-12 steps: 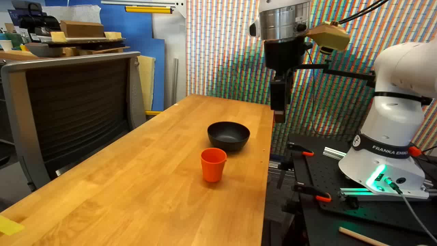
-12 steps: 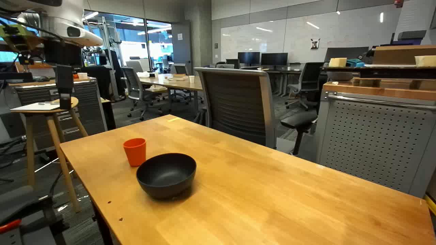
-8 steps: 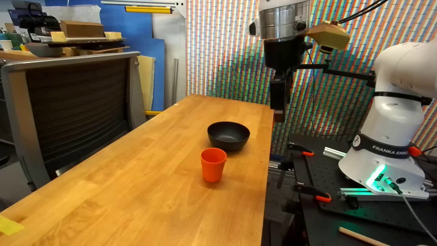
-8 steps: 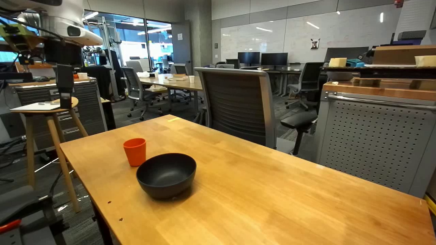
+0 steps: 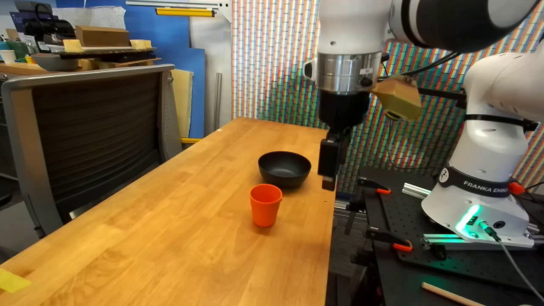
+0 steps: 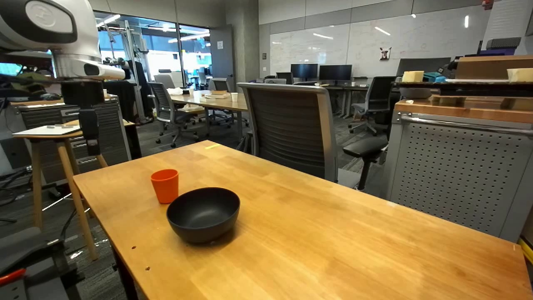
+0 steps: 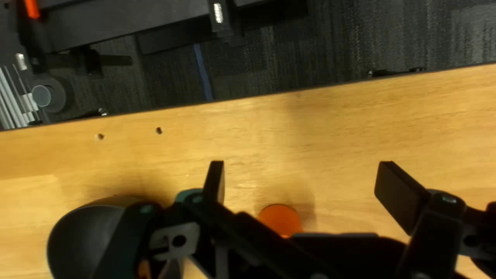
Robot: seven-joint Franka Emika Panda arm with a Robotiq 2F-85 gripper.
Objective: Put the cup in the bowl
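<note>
The orange-red cup [image 5: 265, 208] stands upright on the wooden table, close beside the bowl [image 5: 284, 172], and it also shows in an exterior view [image 6: 165, 187]. The shallow black bowl [image 6: 204, 216] is upright, its inside visibly bare. My gripper [image 5: 328, 182] points down above the table's robot-side edge, higher than the cup and apart from it. In the wrist view my gripper [image 7: 300, 174] is open with nothing between its fingers. There the cup [image 7: 279, 220] shows partly below the fingertips, mostly hidden by the gripper body; the bowl [image 7: 83, 240] is partly hidden at the lower left.
The table [image 5: 204, 238] ends in an edge on the robot's side, with a gap to the black robot base [image 5: 425, 259] with clamps. An office chair [image 5: 97, 140] stands against the far long side. Yellow tape [image 5: 12, 280] lies on the table.
My gripper has come down and moved toward the table, nearer the cup and bowl. The cup and bowl have not moved.
</note>
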